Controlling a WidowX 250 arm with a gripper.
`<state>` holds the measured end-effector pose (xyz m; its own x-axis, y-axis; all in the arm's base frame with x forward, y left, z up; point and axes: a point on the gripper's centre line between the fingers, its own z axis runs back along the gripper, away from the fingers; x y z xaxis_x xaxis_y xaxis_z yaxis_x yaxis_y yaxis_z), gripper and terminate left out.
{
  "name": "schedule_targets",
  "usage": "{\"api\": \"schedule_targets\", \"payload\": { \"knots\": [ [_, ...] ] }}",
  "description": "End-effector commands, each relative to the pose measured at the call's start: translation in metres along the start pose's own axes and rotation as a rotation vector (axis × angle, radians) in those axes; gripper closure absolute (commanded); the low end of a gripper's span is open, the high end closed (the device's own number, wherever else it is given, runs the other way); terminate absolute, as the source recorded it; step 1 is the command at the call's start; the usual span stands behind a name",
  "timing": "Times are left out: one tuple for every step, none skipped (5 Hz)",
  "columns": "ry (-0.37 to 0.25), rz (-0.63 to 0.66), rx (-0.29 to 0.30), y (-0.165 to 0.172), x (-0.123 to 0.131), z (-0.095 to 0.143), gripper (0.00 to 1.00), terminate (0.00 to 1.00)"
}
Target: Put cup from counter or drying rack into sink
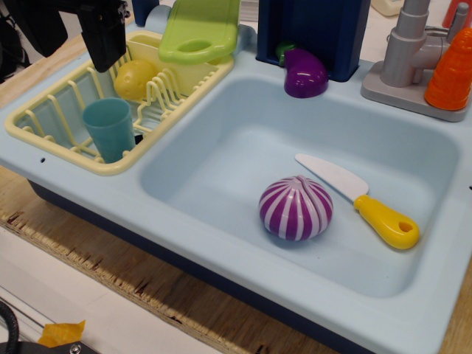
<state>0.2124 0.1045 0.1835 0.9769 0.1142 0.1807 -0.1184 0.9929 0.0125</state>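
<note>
The teal-blue cup [110, 130] stands upright, mouth up, in the near part of the pale yellow drying rack [46, 142] at the left. My black gripper [107, 55] hangs above the far side of the rack, up and behind the cup and apart from it. Its jaws show apart with a gap between them, so they are open. The light blue sink [243, 136] lies to the right of the rack.
A yellow lemon toy [134, 79] sits in the rack behind the cup. A lime green cutting board [199, 29] leans on the rack's far end. In the sink lie a striped purple onion [295, 208] and a yellow-handled knife [361, 199]. An eggplant [304, 74], grey faucet [409, 51] and orange carrot [453, 70] stand behind it.
</note>
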Motion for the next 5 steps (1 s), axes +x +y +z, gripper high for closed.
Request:
{"api": "schedule_targets", "payload": {
  "knots": [
    [0.0, 0.0, 0.0, 0.0, 0.0, 0.0, 0.0, 0.0],
    [0.003, 0.016, -0.004, 0.002, 0.001, -0.014, 0.0, 0.0],
    [0.026, 0.02, -0.024, 0.006, 0.001, -0.032, 0.0, 0.0],
    [0.049, 0.021, -0.035, 0.006, 0.002, -0.051, 0.0, 0.0],
    [0.079, 0.023, -0.045, 0.008, 0.004, -0.063, 0.0, 0.0]
  ]
}}
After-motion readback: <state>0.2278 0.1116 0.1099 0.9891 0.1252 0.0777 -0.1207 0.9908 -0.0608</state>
